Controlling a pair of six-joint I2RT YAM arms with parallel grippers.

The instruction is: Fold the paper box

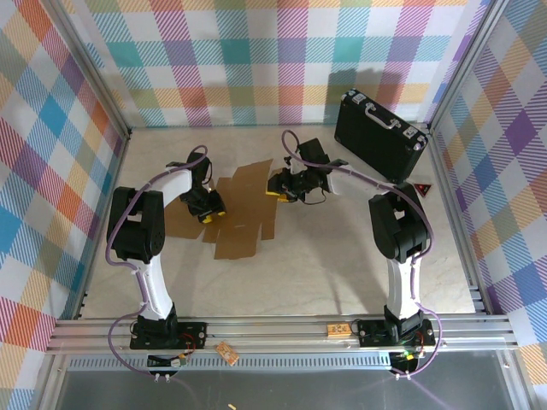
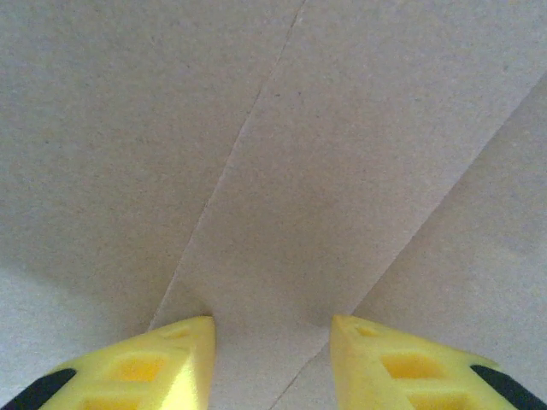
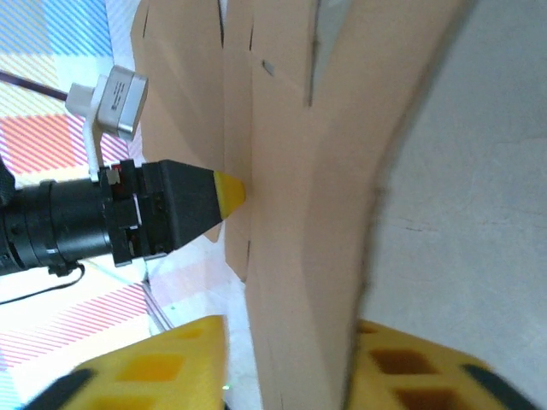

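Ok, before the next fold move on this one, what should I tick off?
1. The paper box lies on the table, mostly flat: ok.
2. The left gripper is open, with both fingertips against the cardboard beside a crease: ok.
3. The right gripper straddles a raised flap at the sheet's right edge: ok.
4. The fingers are clamped firmly on that flap: not yet.
5. The black hard case stands apart from the sheet, at the back right: ok.
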